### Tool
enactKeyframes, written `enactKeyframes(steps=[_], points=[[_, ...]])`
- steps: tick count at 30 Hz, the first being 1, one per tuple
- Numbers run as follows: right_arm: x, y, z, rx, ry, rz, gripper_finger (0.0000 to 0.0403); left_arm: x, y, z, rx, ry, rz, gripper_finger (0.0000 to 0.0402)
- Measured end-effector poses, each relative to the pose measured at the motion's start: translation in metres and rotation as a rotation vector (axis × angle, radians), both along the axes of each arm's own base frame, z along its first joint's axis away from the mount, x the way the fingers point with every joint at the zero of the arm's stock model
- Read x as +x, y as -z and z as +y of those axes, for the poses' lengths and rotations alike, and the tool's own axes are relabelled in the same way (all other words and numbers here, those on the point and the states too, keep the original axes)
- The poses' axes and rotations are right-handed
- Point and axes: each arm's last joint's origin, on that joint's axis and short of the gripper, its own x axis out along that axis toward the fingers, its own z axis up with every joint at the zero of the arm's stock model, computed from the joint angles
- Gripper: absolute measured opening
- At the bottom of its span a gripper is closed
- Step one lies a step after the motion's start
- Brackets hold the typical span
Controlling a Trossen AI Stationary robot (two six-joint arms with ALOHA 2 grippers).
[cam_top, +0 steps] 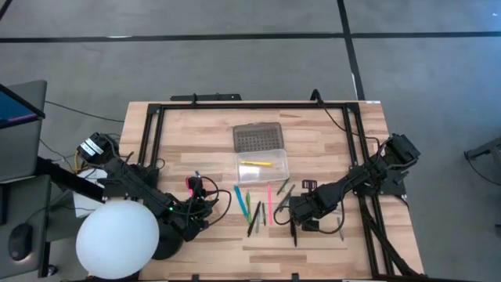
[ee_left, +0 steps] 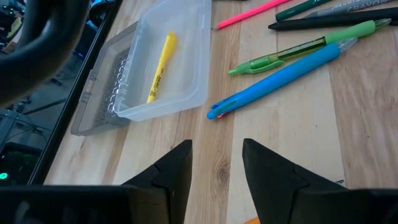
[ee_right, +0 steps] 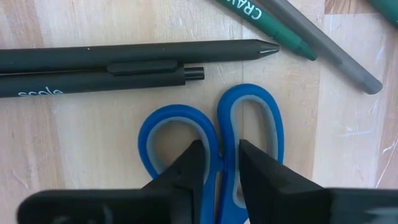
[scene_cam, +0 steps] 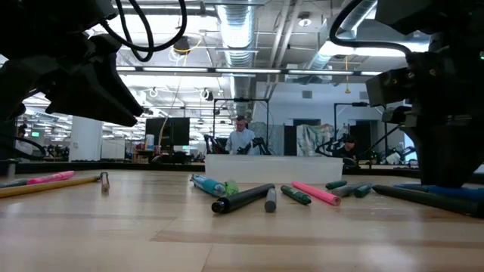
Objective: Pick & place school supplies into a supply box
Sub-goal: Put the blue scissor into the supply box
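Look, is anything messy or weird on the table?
Nothing is broken or spilled. Pens lie scattered loose on the table by the open box, which holds just one yellow marker. A big white ball hides part of the left arm.

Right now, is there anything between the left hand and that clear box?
In the left wrist view, only bare wood lies between the left hand and the supply box. The blue pen lies off to one side.

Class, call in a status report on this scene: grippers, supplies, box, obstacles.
Right gripper closing astride scissors. Left gripper open, empty, near blue pen. Box open, one yellow marker inside. Path clear.
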Motion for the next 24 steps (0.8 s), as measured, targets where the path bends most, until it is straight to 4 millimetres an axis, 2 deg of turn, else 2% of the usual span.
enactKeyframes(steps=[24], points=[[0.0001,-0.0009,0.0,-0.004,0.0,0.007,0.0065,0.0,0.0,0.0001,0.0,0.0,0.0,0.0137]])
